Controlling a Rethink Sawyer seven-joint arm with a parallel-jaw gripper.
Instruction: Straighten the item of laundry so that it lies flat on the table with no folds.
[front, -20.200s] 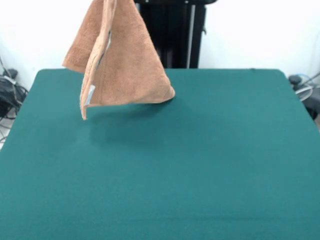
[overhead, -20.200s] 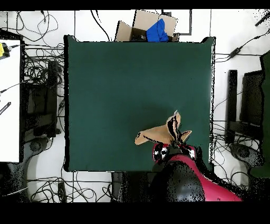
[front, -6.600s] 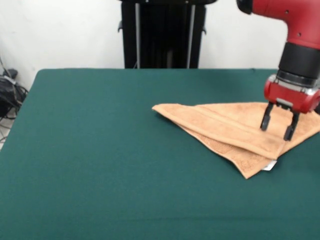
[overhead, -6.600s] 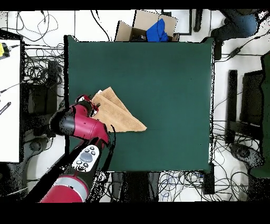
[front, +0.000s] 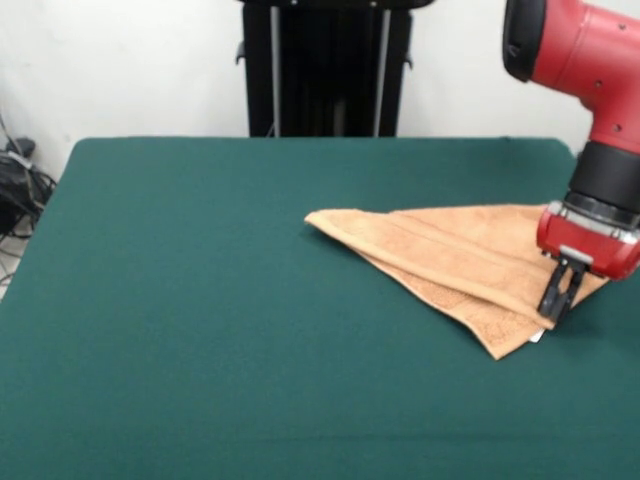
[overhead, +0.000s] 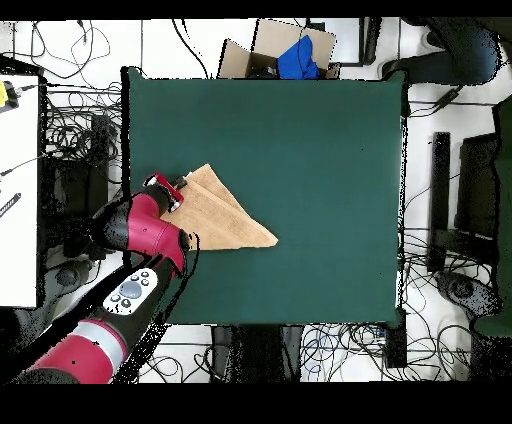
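Observation:
The peach-orange towel (front: 450, 255) lies on the dark green table (front: 200, 330) at the right of the front view, folded over into a flat triangle with its point toward the table's middle. A doubled edge runs along its near side. My red arm comes down from the upper right. My gripper (front: 556, 300) stands at the towel's near right corner, its dark fingers close together and pinching the towel's edge just above the table. In the overhead view the towel (overhead: 228, 222) lies near the table's left edge (overhead: 133, 150), with the gripper (overhead: 178, 190) at its left corner.
The black pedestal (front: 325, 70) stands behind the table's far edge. A cardboard box with a blue thing (overhead: 290, 55) sits beyond the table in the overhead view. Cables and a white desk (overhead: 18, 190) lie beside the table's left side.
Earlier the towel hung in the air from the gripper over the left of the front view. Now it lies folded on the table at the right, with the arm there.

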